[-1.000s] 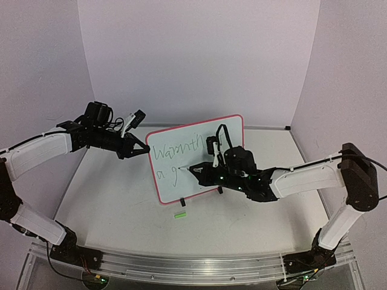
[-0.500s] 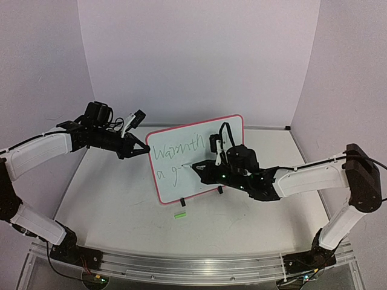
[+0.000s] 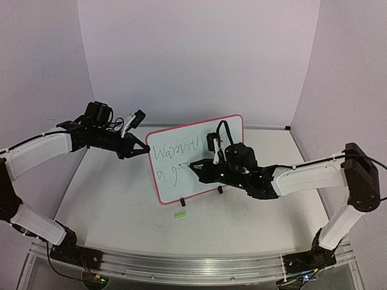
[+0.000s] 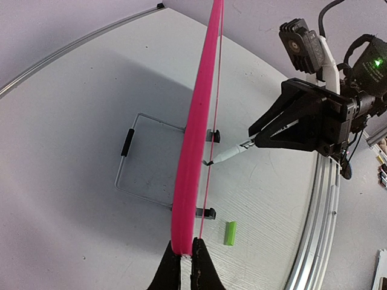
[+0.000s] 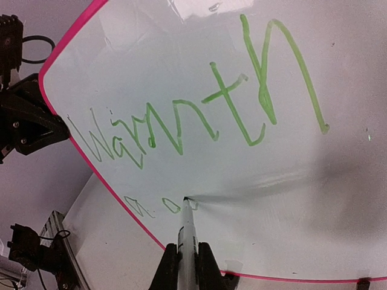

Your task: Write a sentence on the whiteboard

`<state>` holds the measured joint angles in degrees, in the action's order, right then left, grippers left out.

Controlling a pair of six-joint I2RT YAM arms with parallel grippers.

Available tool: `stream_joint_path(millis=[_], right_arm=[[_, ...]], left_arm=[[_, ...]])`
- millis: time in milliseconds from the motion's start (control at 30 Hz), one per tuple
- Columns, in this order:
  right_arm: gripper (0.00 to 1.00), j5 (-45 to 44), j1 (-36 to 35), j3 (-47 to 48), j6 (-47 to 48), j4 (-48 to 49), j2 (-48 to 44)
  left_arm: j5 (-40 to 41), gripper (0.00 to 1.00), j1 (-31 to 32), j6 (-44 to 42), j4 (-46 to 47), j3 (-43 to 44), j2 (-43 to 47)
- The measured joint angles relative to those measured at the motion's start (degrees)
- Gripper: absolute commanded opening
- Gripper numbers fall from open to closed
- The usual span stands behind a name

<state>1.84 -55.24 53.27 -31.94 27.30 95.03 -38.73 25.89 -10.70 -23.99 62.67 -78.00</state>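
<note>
The whiteboard, pink-framed, stands upright mid-table on two black clip feet. The sentence in green reads "Warmth" on top with "a g" and a fresh stroke below; it is large in the right wrist view. My left gripper is shut on the whiteboard's left edge, its jaws clamping the frame. My right gripper is shut on a white marker, whose tip touches the board at the second line. The marker also shows in the left wrist view.
A green marker cap lies on the table in front of the board, also in the left wrist view. A wire stand sits behind the board. The aluminium rail runs along the near edge.
</note>
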Motion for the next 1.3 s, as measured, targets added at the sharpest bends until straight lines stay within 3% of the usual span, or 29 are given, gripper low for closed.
stream_joint_path(millis=[1300], right_arm=[[0.00, -0.9, 0.0, -2.8, -1.0, -0.9, -0.1]], left_arm=[[0.1, 0.00, 0.1, 0.0, 0.0, 0.0, 0.0]])
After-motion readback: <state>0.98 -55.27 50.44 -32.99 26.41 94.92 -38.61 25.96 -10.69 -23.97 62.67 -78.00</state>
